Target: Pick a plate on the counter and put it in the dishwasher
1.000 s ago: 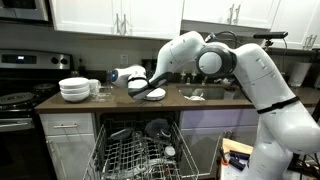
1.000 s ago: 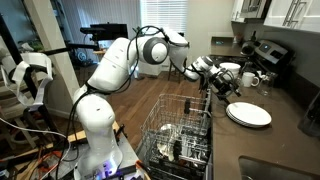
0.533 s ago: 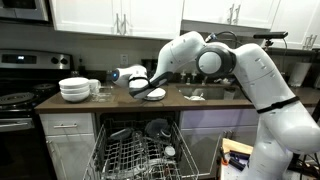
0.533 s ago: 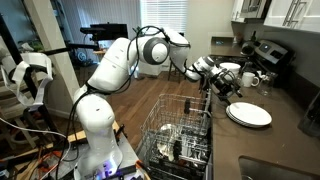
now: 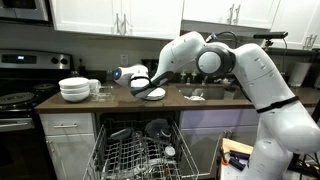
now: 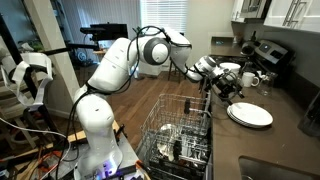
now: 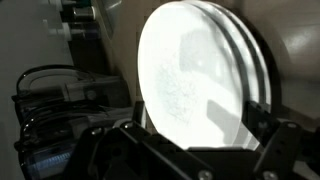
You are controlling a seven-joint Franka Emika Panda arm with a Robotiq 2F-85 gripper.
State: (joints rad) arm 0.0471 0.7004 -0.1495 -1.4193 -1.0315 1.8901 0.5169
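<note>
Hovering just over the white plates, the end effector is kept spread wide, with nothing pinched. The plates are laid flat near the front edge of the dark worktop, above the opened dishwasher.

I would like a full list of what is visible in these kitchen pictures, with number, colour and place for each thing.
plates: one stack, white, flat on the counter, beside the gripper
bowls: one stack, white, on the counter near the stove
cups: number unclear, pale, next to the bowls
counter: one, dark brown, above the dishwasher
dishwasher: one, open, grey wire rack pulled out, some dishes inside
stove: one, black and steel, at the counter's end
upper cabinets: several, white, on the wall
arm: one, white, reaching over the counter
gripper: one, dark, open, at the plates
</note>
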